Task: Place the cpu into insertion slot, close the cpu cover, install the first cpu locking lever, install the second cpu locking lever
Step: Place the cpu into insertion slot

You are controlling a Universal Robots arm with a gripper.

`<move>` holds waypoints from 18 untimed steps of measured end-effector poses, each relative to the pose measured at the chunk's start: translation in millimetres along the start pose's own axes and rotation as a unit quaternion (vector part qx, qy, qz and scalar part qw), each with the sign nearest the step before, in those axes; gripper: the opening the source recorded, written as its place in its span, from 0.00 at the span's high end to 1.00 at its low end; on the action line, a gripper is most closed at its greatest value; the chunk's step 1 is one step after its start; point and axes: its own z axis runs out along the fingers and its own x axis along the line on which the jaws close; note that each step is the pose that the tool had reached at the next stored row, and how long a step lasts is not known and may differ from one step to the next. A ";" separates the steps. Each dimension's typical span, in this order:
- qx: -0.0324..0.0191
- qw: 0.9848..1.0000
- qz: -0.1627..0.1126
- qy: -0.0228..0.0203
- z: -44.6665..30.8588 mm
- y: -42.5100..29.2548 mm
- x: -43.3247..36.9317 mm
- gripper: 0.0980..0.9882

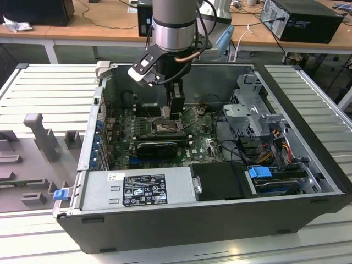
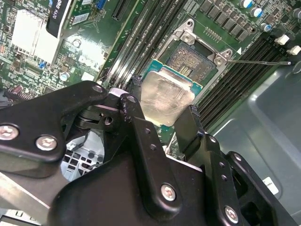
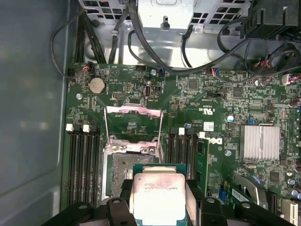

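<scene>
My gripper hangs inside the open computer case, shut on the cpu. The cpu's pale silver face sits flat between the two black fingers. It hovers just over the insertion slot, covering part of it, and I cannot tell whether it touches. The dark socket with its metal rim lies bare beyond the chip's edge. The cpu cover stands swung open to the right of the slot. Thin lever rods run along its sides, and one rod sticks out sideways.
Black memory slots flank the socket on both sides. A finned heat sink and cables lie nearby. The power supply fills the case front, and a drive cage is at the exterior view's right. A black card lies before the socket.
</scene>
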 end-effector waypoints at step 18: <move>0.000 1.000 0.000 0.000 15.3 -2.1 9.1 0.52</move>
